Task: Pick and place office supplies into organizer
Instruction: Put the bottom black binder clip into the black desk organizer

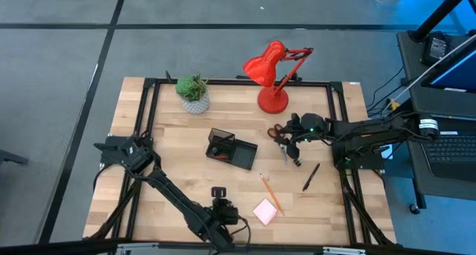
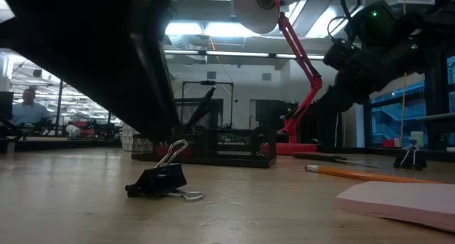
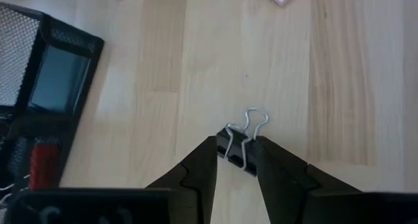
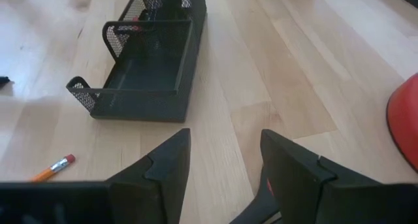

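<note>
The left gripper (image 3: 235,160) is hanging low over the front of the worktop (image 1: 171,143), nearer the front edge than the organizer (image 1: 232,149). Its jaws are spread and sitting on either side of a black binder clip (image 3: 240,145), which is lying on the wood with its wire handles pointing away. Just beside the clip, the pink sticky-note pad (image 1: 266,210) is resting flat. The right gripper (image 4: 224,165) is hovering to the right of the organizer, its jaws spread and gripping nothing. Red-handled scissors (image 1: 277,131) are lying beneath it. An orange pencil (image 1: 270,192) and a black pen (image 1: 311,176) are lying in front of the organizer, toward its right. A red binder clip is sitting inside the organizer.
</note>
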